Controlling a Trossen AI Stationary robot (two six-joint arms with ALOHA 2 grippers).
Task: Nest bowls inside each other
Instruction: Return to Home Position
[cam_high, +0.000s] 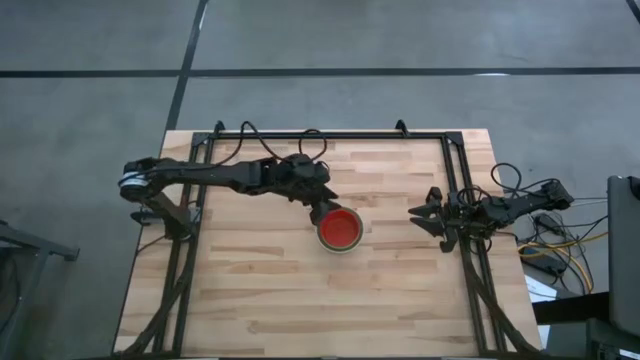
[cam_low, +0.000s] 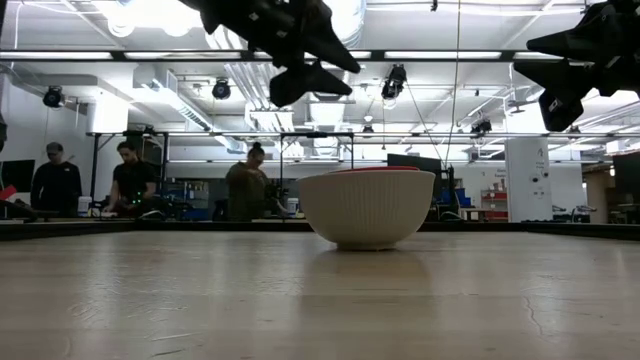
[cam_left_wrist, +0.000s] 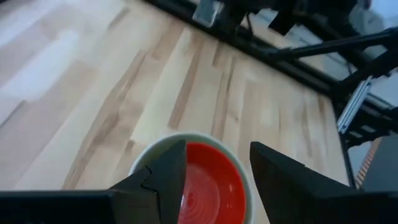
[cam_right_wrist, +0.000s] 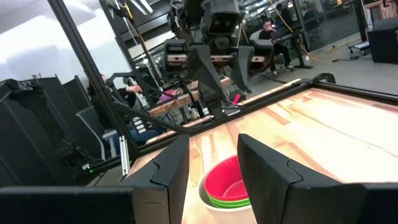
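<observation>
Table (cam_high: 260, 300): pale wood plank top, seen whole from above. One white bowl (cam_low: 368, 210) is set upright directly on it, roughly mid-table. A black frame (cam_high: 330, 134) is laid on the top around the bowl, with one rail past it at the far edge and one rail well off to each side.

Ceiling lamps (cam_low: 150, 12) lit the scene brightly from above the white bowl (cam_low: 367, 210). In the low view, glare bloomed high and left of the bowl. A soft shadow lay beneath the bowl on the table (cam_low: 300, 300). Seen from overhead, light around the bowl fell evenly.
</observation>
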